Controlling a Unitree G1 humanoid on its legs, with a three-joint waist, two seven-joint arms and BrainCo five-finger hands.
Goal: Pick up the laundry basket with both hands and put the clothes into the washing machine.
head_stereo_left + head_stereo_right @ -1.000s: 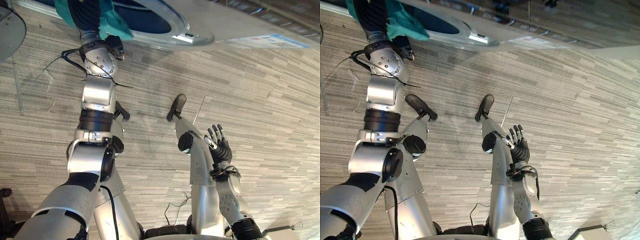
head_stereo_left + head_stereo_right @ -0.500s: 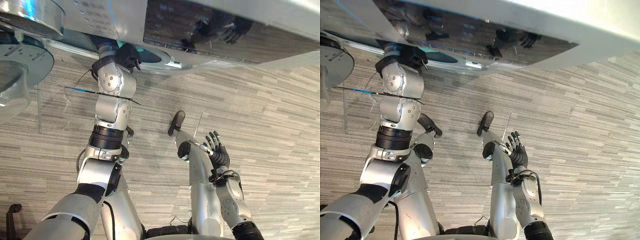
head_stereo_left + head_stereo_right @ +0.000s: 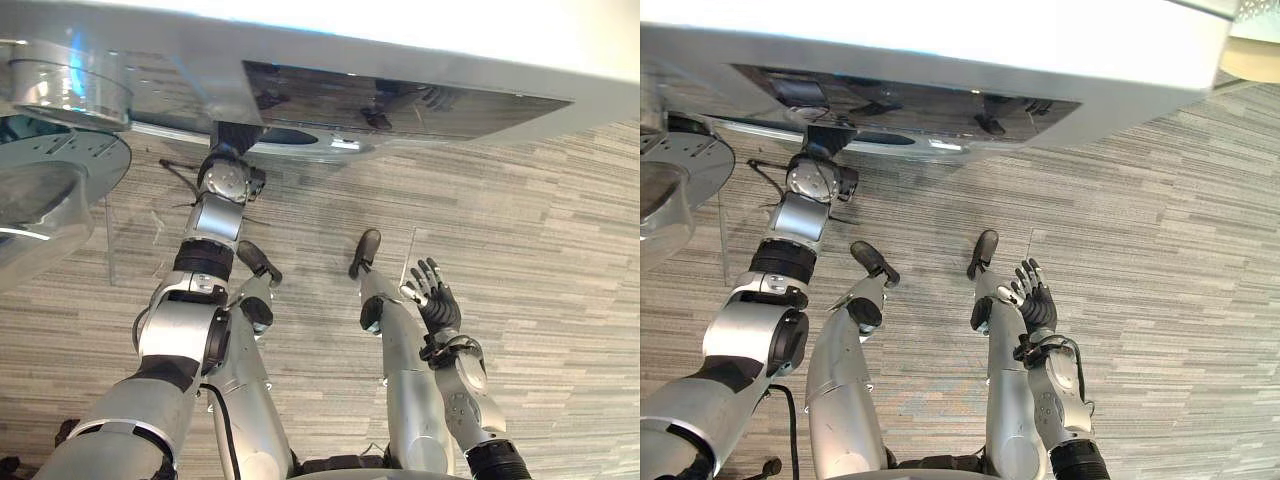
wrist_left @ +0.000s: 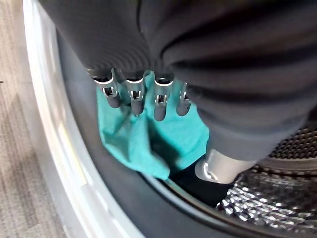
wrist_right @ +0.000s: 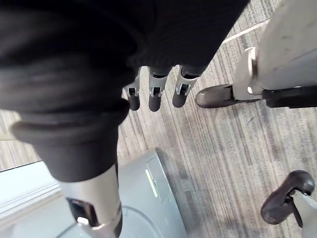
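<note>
The washing machine [image 3: 420, 100] stands ahead of me, seen from above, its round opening [image 3: 300, 136] low on the front. My left arm reaches into that opening. In the left wrist view my left hand [image 4: 161, 101] is open, fingers straight. Just past them a teal cloth [image 4: 163, 144] lies on the dark door seal [image 4: 84, 148], at the mouth of the perforated steel drum [image 4: 270, 203]; the fingers are not closed on it. My right hand [image 3: 435, 305] hangs open and empty over the floor to the right, its fingers [image 5: 154, 96] spread.
The machine's round glass door [image 3: 50, 195] stands swung open at the far left. Grey striped carpet [image 3: 540, 260] runs to the right of the machine. A pale grey panel [image 5: 148, 203] shows below my right hand in the right wrist view.
The head camera has tipped, showing more of the machine. My left hand, which had the teal cloth at the opening, has gone further in and opened. The right hand has stayed put.
</note>
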